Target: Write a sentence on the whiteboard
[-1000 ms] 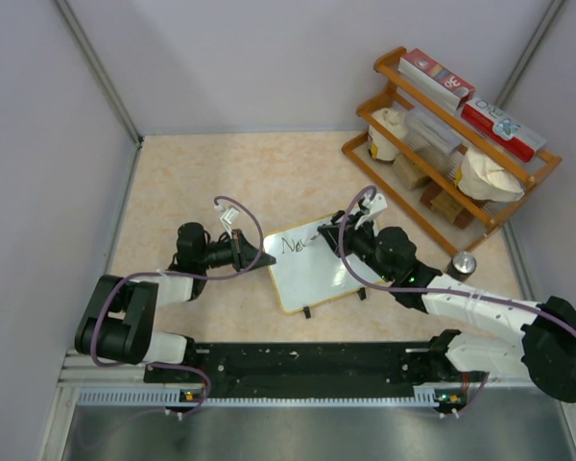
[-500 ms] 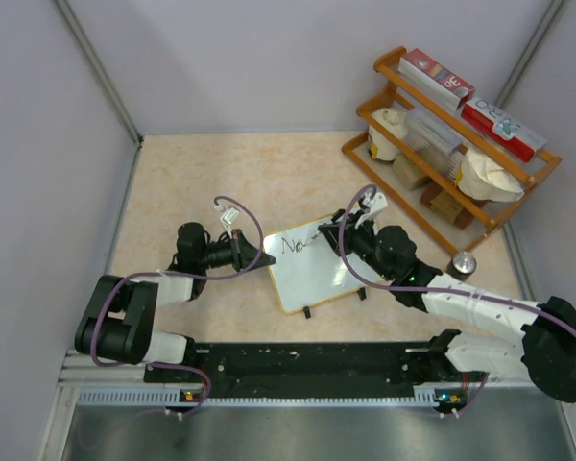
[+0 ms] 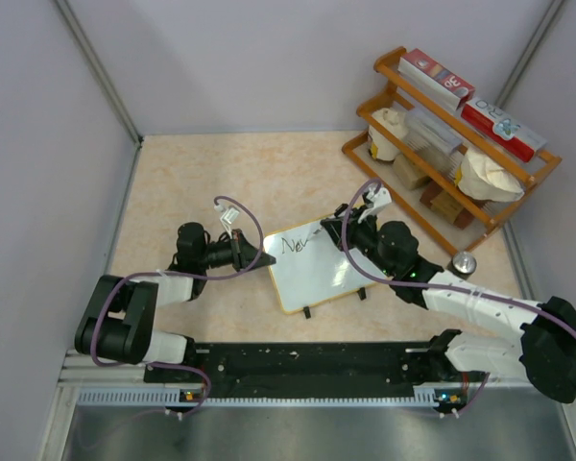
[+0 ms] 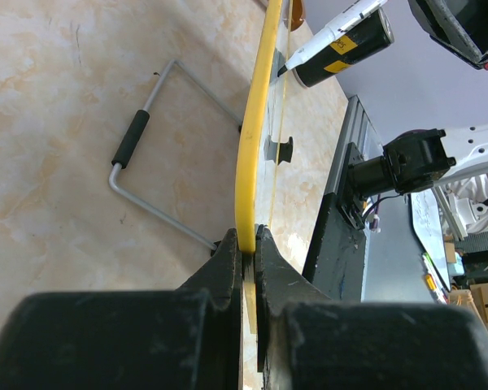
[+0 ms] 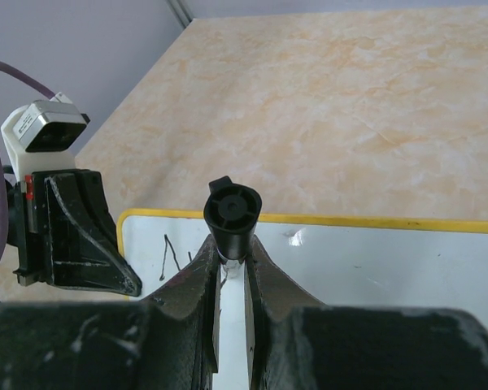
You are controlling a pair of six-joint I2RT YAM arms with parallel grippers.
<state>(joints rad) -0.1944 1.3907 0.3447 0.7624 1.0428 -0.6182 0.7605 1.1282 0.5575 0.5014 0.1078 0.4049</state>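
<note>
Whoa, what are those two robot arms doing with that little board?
They are writing on it. The left claw pinches the edge of the whiteboard to hold it steady. The right claw grips a marker with its tip at the board's surface. A few black letters are already written at the end nearer the left claw, so the sentence is only just begun.

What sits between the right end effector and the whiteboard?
A marker, gripped by the right end effector, tip toward the whiteboard. The left wrist view shows it best.
</note>
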